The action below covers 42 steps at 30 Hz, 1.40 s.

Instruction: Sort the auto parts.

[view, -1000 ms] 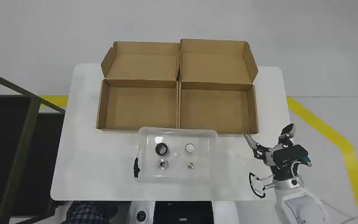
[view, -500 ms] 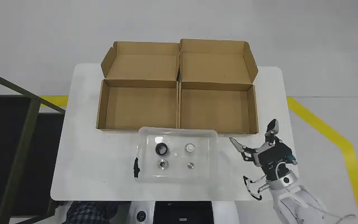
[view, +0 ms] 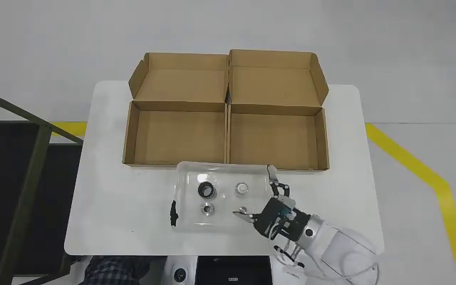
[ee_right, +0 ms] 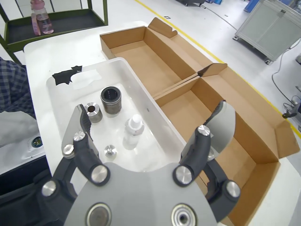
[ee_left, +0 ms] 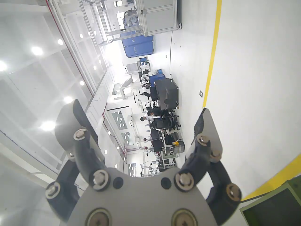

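Heads up: your right hand hangs over the near right corner of the clear plastic tray, fingers spread wide and pinching nothing. The four auto parts sit upright in that tray:

- a dark metal cylinder with a hollow bore
- beside it, a shorter grey steel bushing with a hole on top
- a white plastic nozzle-shaped piece
- a little shiny silver stud

The tray's on the white counter, right in front of two open brown cardboard boxes set side by side. Your left hand is spread too, gripping nothing and pointed out at the room.
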Motion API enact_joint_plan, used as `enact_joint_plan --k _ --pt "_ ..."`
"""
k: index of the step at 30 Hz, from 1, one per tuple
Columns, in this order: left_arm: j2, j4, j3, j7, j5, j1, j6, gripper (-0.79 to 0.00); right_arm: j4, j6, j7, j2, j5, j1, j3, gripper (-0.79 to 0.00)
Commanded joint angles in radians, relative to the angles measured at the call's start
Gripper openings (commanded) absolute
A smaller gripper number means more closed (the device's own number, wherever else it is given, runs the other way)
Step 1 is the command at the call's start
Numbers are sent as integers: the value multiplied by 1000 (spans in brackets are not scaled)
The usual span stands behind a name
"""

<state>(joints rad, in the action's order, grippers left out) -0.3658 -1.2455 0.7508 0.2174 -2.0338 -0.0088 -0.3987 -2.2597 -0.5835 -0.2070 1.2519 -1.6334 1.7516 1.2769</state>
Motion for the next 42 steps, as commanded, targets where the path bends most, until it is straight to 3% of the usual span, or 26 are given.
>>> enact_joint_plan --k 1,13,30,33,35,39,42 --pt "0 0 0 0 0 0 0 0 22 5 -35 2 9 -28 -23 0" --pt "0 0 0 0 0 0 0 0 109 -17 -189 2 47 -137 -91 0" --pt "0 0 0 0 0 0 0 0 197 -19 -299 -6 95 -182 -129 0" --pt "0 0 0 0 0 0 0 0 206 -6 -310 -7 105 -189 -129 -117" --pt "0 0 0 0 0 0 0 0 211 -3 -310 -8 119 -192 -129 -132" --pt "0 0 0 0 0 0 0 0 223 6 -318 -11 143 -197 -112 -314" --pt "0 0 0 0 0 0 0 0 227 4 -322 -14 153 -200 -108 -354"
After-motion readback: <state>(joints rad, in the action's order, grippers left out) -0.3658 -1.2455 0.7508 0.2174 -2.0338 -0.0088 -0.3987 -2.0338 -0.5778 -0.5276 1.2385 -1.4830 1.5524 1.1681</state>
